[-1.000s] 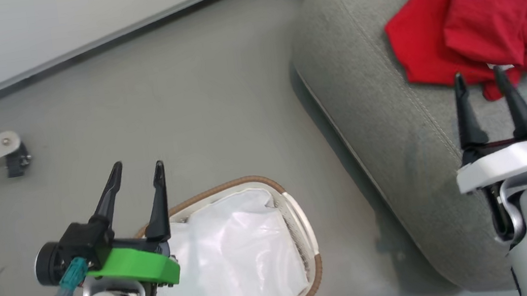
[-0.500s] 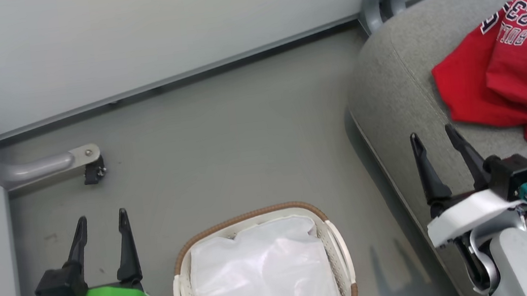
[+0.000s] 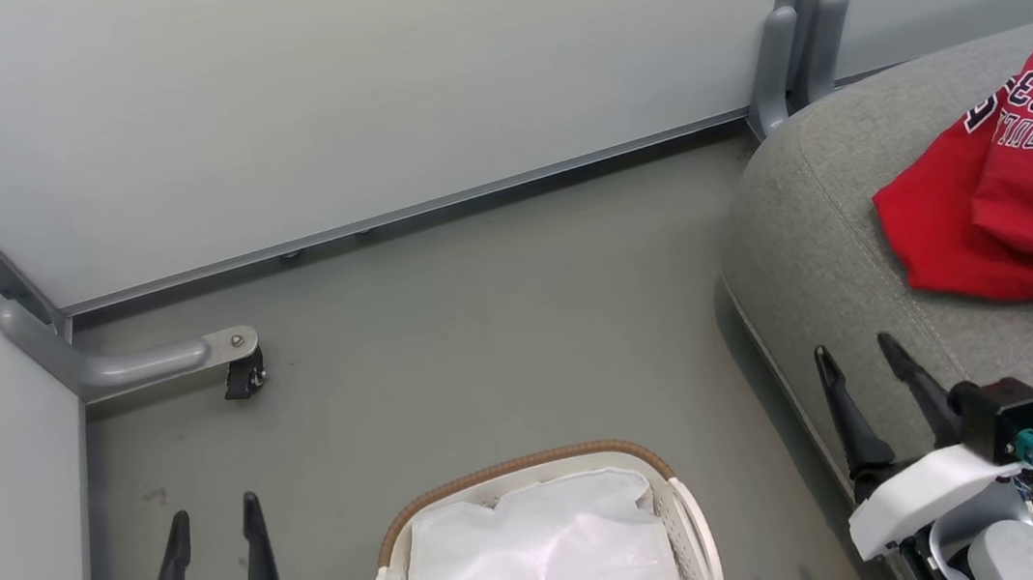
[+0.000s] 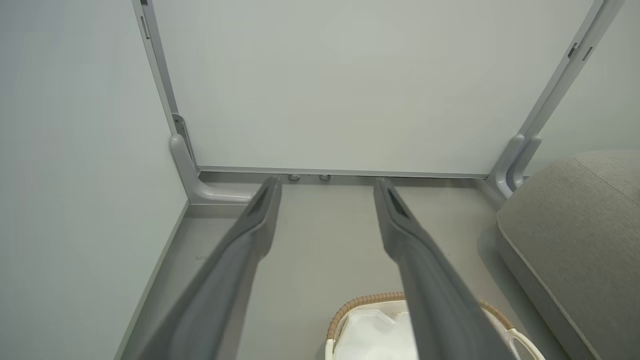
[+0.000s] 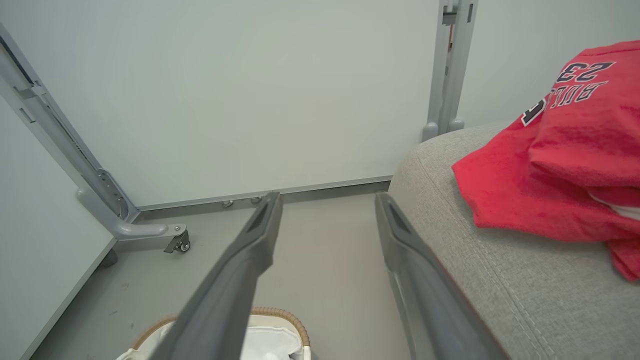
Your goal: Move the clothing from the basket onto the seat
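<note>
Red Bulls basketball clothing (image 3: pixel 1003 205) lies in a rumpled heap on the light grey seat (image 3: pixel 820 226), both robot grippers empty.

The left gripper (image 3: pixel 215 507), at the lower left above the grey floor (image 3: pixel 483 333), has its two dark fingers spread wide with nothing between them. So does the right gripper (image 3: pixel 852 346), over the seat's rounded edge, near the clothing but apart from it. Between them on the floor, the oval basket (image 3: pixel 517 463) with its brown woven rim holds a white liner (image 3: pixel 547 559).
</note>
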